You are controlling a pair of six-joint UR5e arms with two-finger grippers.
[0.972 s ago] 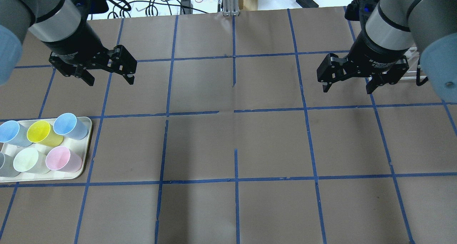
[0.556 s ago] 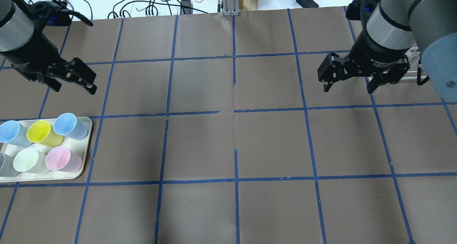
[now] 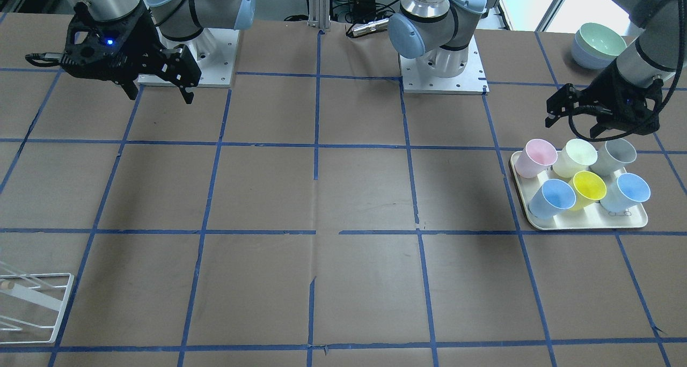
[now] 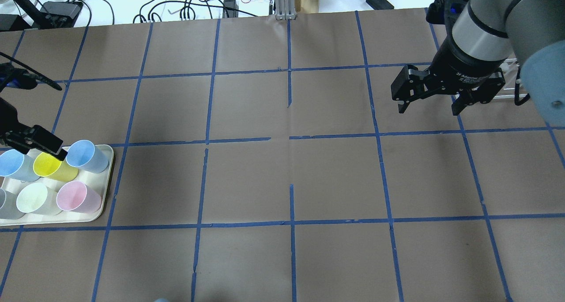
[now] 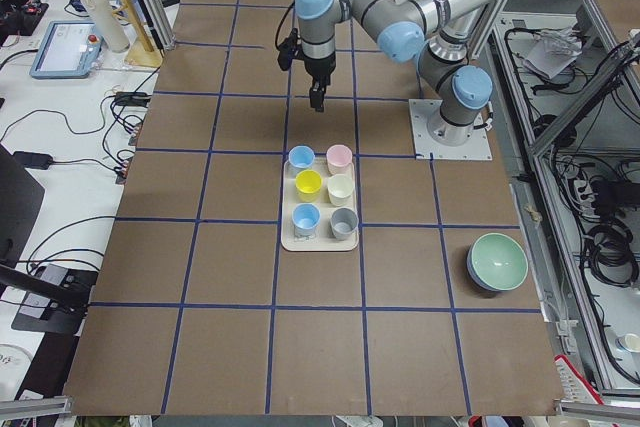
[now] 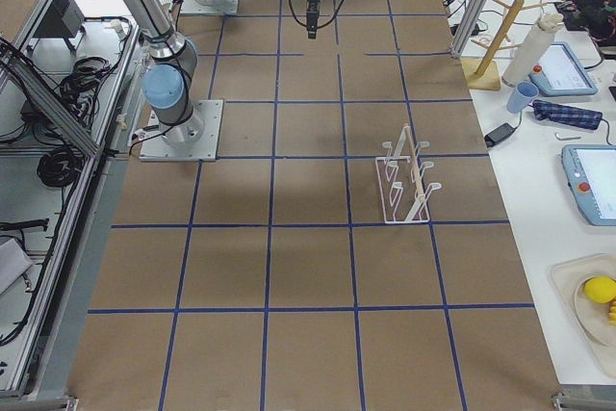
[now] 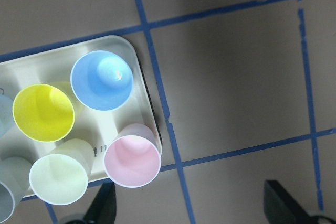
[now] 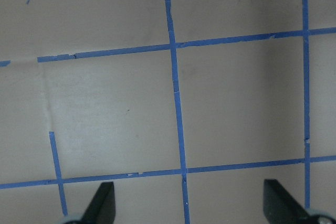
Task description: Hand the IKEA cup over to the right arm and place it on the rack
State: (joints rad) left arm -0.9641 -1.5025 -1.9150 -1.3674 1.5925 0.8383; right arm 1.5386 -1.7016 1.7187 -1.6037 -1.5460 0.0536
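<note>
The pink cup (image 4: pixel 79 197) stands upright, mouth up, on the cream tray (image 4: pixel 106 176) at the table's end on our left side. It sits in the tray corner nearest us and toward the table's middle. A pale green cup (image 4: pixel 33 198) is just beside it and a light blue cup (image 4: pixel 87 155) is just beyond it. Its two other sides face the tray rim and are free.

Our left gripper (image 3: pixel 573 126) hovers above the tray with its jaws spread wide and nothing between them. In its wrist view the pink cup lies off to one side of the gap, not centred. Our right gripper (image 4: pixel 429 107) hangs over the far side of the table, jaws also wide and empty. The wire rack (image 6: pixel 404 185) stands well apart from the tray, on that right side.

We judge the cup to be very light, thin-walled plastic that is smooth and somewhat springy. A hard squeeze would likely buckle the wall, and a soft one could let the tapered side slip. We think the best hold is across the rim on the free corner side, one finger inside and one outside. That keeps clear of the green and blue neighbours and leaves the lower body bare for the right gripper to take.
</note>
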